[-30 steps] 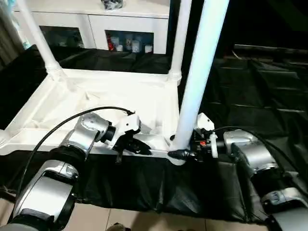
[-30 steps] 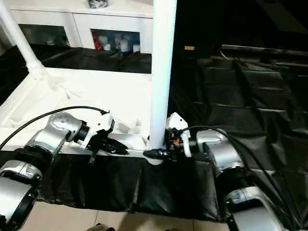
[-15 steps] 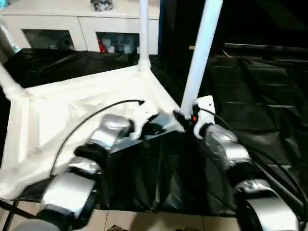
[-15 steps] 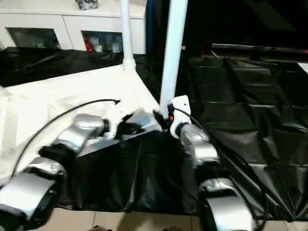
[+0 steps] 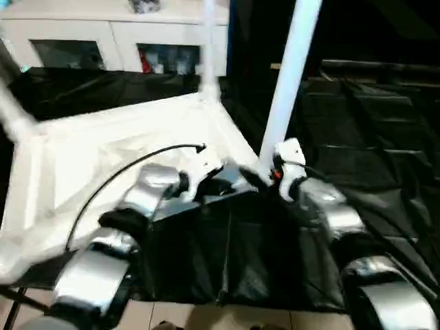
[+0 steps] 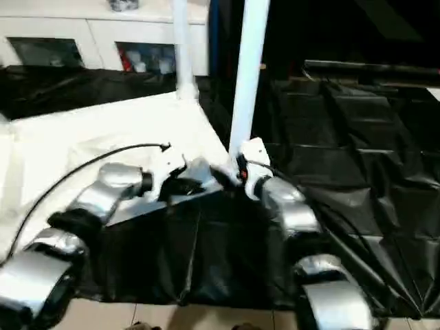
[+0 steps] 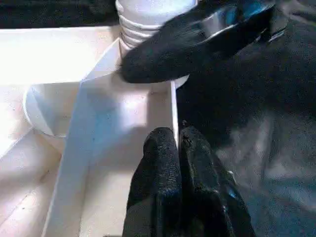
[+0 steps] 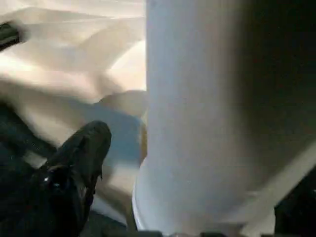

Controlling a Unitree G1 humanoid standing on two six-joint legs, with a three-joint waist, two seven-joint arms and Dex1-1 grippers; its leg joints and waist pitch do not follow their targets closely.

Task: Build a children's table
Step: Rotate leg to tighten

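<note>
Since a second ago the upturned tabletop has swung round, so we now meet it corner-on and not along its near edge; that is mostly our arms' doing.

Nearest us, the left gripper (image 7: pixel 175 143) has its fingers (image 7: pixel 158 187) pressed together on the thin rim wall at that corner. Just beyond, the right gripper (image 5: pixel 260 177) straddles the foot of the near leg (image 5: pixel 287 82), its fingers spread to either side; we cannot tell whether they press on it.

That leg stands upright in its round corner socket, its ribbed collar at the rim. Farther back a second leg (image 5: pixel 210 48) is seated too, and a third (image 5: pixel 14 113) rises at the left edge. We judge three legs in and seating under way; the fourth corner we cannot make out.

Farthest off, the cabinet (image 5: pixel 103 34) holds small red and white items (image 5: pixel 161 62) behind glass.
</note>
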